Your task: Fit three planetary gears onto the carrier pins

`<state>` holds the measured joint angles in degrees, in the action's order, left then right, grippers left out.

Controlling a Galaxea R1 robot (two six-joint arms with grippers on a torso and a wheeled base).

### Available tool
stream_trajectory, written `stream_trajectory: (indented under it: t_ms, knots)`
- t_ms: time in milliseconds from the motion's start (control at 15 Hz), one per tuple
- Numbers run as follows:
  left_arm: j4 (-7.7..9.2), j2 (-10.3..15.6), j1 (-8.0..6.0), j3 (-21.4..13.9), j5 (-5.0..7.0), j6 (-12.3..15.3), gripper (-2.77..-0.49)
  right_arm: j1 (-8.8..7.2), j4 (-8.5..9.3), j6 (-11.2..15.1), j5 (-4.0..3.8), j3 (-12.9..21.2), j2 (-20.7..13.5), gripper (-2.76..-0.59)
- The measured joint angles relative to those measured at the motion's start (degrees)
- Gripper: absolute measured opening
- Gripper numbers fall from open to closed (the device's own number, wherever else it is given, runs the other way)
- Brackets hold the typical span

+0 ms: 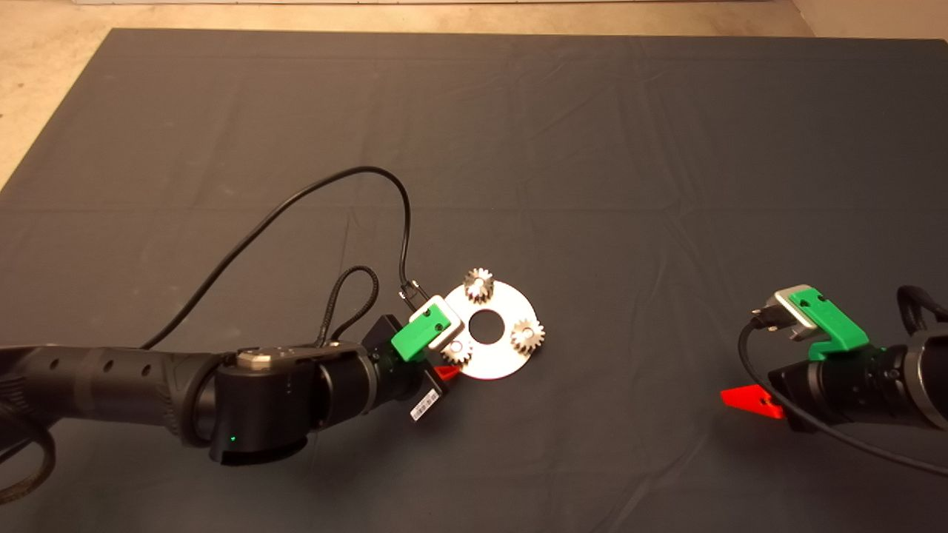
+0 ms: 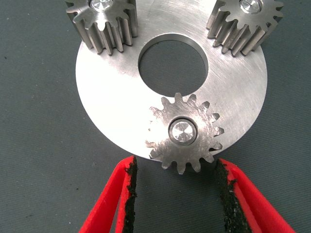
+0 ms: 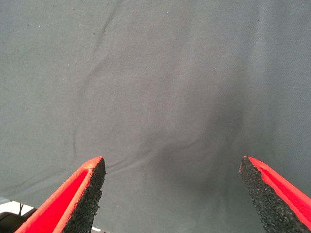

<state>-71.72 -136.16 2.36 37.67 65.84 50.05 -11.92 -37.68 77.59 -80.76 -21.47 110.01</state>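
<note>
1. I take the round plate (image 1: 495,354) as my landmark; it lies flat on the dark mat (image 1: 592,148), and its large centre hole (image 2: 173,62) shows the mat through it.
2. I count three planetary gears on the plate, each seated over a carrier pin near the rim: the far gear (image 1: 479,285), the right-side gear (image 1: 527,337) and the near gear (image 2: 184,133).
3. The pin tip (image 2: 183,132) shows shiny in the middle of the near gear, which overhangs the plate's rim a little.
4. My left gripper (image 2: 175,167) sits at the plate's near-left edge, fingers spread to either side of the near gear; one pad (image 2: 224,182) is right at its teeth, and nothing is gripped.
5. My right gripper (image 3: 172,167) waits well to the right of the plate, its fingers wide apart over bare mat.
</note>
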Motion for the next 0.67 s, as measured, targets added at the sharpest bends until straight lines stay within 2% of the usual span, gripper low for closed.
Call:
stream_trajectory:
  t_ms: [267, 333, 467, 533, 600, 667]
  knots:
    - [0.11, 0.02, 0.00, -0.13, 0.02, 0.00, -2.24, 0.00, 0.00, -0.04, -0.05, 0.00, -0.02, -1.31]
    - [0.11, 0.40, -0.02, -0.92, 0.22, 0.00, -2.24, -0.01, 0.00, -0.04, -0.02, 0.00, 0.00, -1.31]
    - [0.11, 2.03, -0.05, -4.73, 0.91, 0.22, -2.24, -0.01, 0.00, -0.06, -0.02, 0.00, 0.00, -1.31]
    - [0.20, 2.78, -0.28, -6.78, 2.32, 0.52, -2.24, -0.02, 0.00, -0.04, -0.05, 0.00, 0.00, -1.31]
    - [0.42, 3.38, -0.97, -8.58, 4.92, 1.21, -2.24, -0.04, 0.00, -0.04, -0.05, 0.00, 0.02, -1.31]
    - [0.68, 3.88, -2.01, -10.25, 8.63, 1.75, -2.24, -0.06, 0.00, -0.04, -0.21, 0.00, 0.29, -1.31]
